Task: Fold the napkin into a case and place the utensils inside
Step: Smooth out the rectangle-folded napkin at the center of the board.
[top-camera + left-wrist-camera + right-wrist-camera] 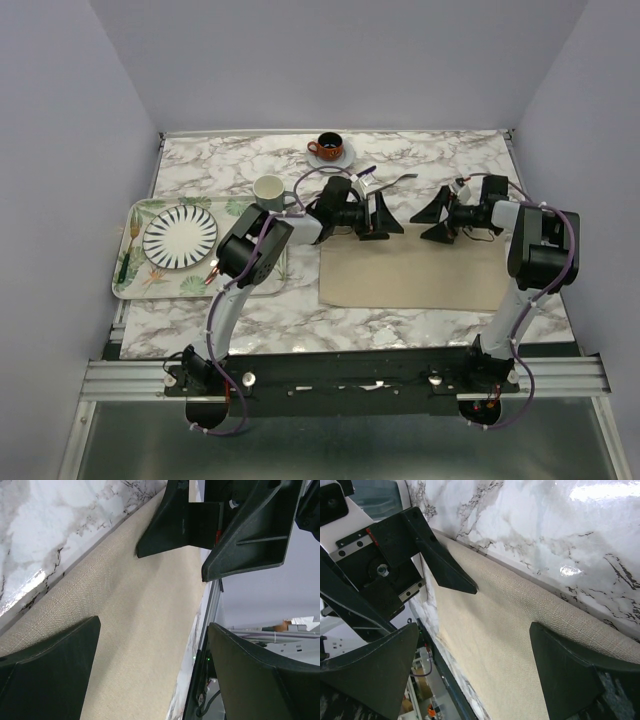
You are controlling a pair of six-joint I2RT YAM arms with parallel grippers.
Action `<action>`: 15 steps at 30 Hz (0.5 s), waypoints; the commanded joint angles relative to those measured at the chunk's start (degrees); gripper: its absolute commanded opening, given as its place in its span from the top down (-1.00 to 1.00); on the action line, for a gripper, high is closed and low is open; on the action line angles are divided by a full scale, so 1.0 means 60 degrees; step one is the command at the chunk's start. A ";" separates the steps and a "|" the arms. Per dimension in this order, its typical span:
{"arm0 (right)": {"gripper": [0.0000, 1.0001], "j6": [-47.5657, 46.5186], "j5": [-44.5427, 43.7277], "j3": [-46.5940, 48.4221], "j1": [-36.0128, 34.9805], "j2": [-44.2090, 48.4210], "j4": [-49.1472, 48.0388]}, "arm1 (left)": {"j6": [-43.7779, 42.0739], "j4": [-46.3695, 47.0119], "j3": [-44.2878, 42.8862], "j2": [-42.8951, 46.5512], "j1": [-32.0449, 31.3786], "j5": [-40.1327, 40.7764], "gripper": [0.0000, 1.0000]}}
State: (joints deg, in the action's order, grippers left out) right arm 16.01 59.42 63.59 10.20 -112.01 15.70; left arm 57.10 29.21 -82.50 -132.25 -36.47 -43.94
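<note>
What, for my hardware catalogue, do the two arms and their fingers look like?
The left arm and right arm share white tubular links, bulky black joint housings and thin purple cables looping alongside. The left gripper and right gripper each carry two matte black, wedge-shaped fingers.

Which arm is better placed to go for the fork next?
Probably the left: its open gripper hovers right beside the fork, while the right gripper sits farther along the napkin.

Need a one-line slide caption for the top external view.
Both open, the left end effector and right end effector face each other at the far edge of the beige napkin.
</note>
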 commanded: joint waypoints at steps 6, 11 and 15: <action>-1.00 0.1989 -0.0263 0.0270 -0.0191 -0.0082 -0.1314 | 0.0443 0.0039 -0.0489 -0.0194 0.0131 0.1039 -0.97; -1.00 0.2532 -0.1186 -0.0094 -0.0191 -0.0390 -0.1255 | 0.0459 -0.0342 -0.0021 -0.0196 0.0190 0.1186 -0.97; -1.00 0.2708 -0.1552 -0.0622 -0.0191 0.0004 -0.1051 | 0.0517 -0.0357 0.0710 0.0053 0.0204 0.1098 -0.97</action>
State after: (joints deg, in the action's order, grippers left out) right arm 29.04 55.53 63.33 9.32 -112.99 9.02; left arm 59.72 28.60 -82.83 -132.46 -35.55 -38.94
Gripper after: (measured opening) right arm 0.998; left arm 0.985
